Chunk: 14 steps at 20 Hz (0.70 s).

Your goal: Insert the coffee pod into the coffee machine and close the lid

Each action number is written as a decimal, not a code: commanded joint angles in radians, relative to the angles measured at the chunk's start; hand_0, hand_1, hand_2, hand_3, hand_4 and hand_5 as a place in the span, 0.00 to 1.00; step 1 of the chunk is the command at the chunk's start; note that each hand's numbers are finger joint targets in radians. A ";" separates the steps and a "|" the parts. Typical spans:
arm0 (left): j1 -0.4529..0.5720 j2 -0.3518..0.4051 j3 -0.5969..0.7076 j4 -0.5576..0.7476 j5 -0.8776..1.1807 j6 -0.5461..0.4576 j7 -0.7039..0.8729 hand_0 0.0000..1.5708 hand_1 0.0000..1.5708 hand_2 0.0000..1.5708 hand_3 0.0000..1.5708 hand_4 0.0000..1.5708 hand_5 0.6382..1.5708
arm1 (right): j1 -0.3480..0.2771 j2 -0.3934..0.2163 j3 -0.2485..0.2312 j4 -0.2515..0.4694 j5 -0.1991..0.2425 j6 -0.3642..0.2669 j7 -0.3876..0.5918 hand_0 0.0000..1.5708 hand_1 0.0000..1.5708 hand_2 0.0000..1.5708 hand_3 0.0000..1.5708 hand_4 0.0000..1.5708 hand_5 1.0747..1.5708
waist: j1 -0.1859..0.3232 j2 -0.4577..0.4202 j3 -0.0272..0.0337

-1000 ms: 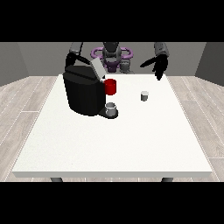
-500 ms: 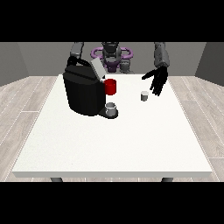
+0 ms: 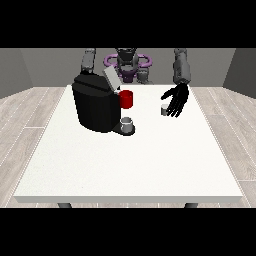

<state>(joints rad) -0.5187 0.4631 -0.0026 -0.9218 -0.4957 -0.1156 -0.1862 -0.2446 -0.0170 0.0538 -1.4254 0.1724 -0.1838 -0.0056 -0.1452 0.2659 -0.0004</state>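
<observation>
The big black coffee machine sits on the white table, and its lid is tipped up. A small grey cup waits under its spout. To the right of the machine, well apart from it, stands the little coffee pod. The hand at the view's right is just beside the pod with its fingers spread and holds nothing. The pod looks light, hard and smooth, so pinching its sides seems best.

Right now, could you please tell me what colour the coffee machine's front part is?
Red, on the black coffee machine; front view.
</observation>
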 commanded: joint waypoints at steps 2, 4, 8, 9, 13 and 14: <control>-0.041 0.004 -0.029 0.064 -0.094 0.058 -0.030 0.53 0.53 0.58 0.48 0.19 1.00 | -0.013 0.014 0.027 0.011 0.015 0.007 0.064 0.00 0.00 0.00 0.00 0.00 1.00 | -0.004 -0.035 0.0001; -0.043 -0.030 -0.057 0.040 -0.147 0.150 -0.043 0.68 0.68 0.70 0.58 0.29 1.00 | -0.060 -0.036 -0.034 0.043 -0.016 0.037 0.031 0.00 0.00 0.00 0.00 0.00 1.00 | -0.004 -0.002 0.0002; -0.068 -0.002 -0.080 0.133 -0.210 0.124 -0.049 0.59 0.59 0.65 0.54 0.26 1.00 | -0.051 0.005 0.006 0.036 -0.002 0.027 0.015 0.00 0.00 0.00 0.00 0.00 1.00 | -0.022 -0.002 0.0002; -0.056 0.007 -0.108 0.130 -0.241 0.117 -0.040 0.52 0.52 0.61 0.51 0.23 1.00 | -0.033 0.016 0.021 0.047 -0.012 0.018 0.003 0.00 0.00 0.00 0.00 0.00 1.00 | -0.021 -0.004 0.0004; -0.052 -0.003 -0.136 0.176 -0.300 0.120 -0.024 0.58 0.58 0.66 0.57 0.21 1.00 | 0.024 0.016 0.034 0.072 -0.001 0.020 -0.022 0.00 0.00 0.00 0.00 0.00 1.00 | -0.026 -0.036 0.0005; -0.067 0.041 -0.121 0.183 -0.304 0.129 -0.058 0.56 0.56 0.64 0.52 0.18 1.00 | -0.016 -0.026 -0.035 0.085 -0.053 0.072 -0.080 0.00 0.00 0.00 0.00 0.00 1.00 | -0.029 0.019 0.0007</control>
<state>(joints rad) -0.5846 0.4783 -0.0979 -0.7683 -0.7411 0.0051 -0.2317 -0.2595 -0.0193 0.0586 -1.3739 0.1548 -0.1432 -0.0263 -0.1782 0.2685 0.0005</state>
